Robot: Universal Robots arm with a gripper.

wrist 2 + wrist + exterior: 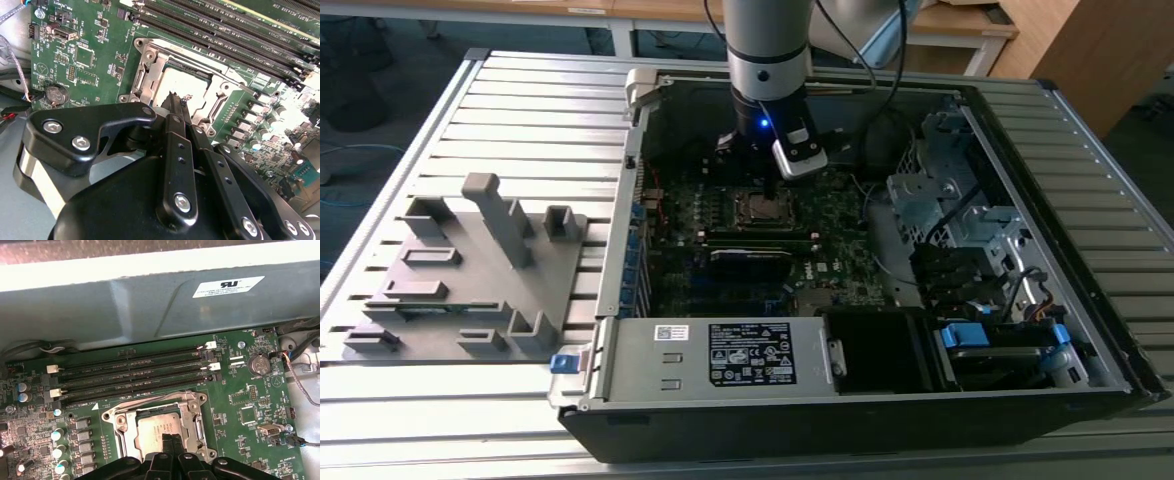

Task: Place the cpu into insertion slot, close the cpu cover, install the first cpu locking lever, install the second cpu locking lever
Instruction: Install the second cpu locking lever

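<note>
Closest to us, our gripper (176, 100) has its fingers pinched together, holding nothing, tips just above the cpu (159, 429). The chip lies flat in the insertion slot (125, 425), the cpu cover (150, 65) framing it down around its edges.

Print sits on a black label (751, 353) on the power supply and a white sticker (228, 286) on the case wall. Most of it can't be read.

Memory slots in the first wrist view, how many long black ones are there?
4, stacked in parallel between the case wall and the cpu. All look unfilled.
</note>
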